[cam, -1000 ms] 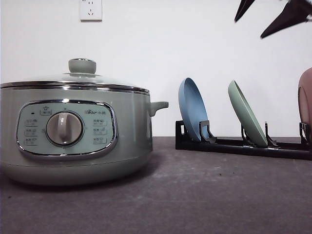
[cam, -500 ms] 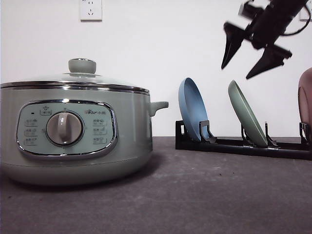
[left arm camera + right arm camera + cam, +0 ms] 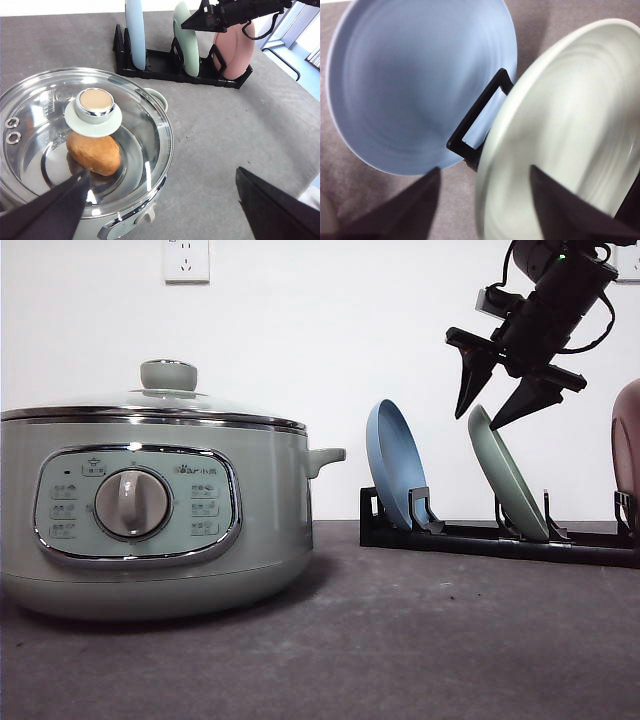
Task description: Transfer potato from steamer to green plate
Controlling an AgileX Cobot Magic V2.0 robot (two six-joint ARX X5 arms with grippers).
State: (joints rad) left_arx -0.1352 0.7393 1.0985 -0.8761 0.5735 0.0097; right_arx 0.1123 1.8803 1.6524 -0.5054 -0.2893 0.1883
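the right gripper hangs with fingers spread just above the green plate, which stands tilted in the black rack. the potato lies inside the steamer under its glass lid, with the left gripper spread wide above it.

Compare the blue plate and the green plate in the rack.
The blue plate is sky blue; the green plate is pale mint. The blue one stands nearer the steamer; the green one sits in the next slot. The right claw hangs open over the green plate's rim, not the blue. Both stand tilted on edge in the black rack.
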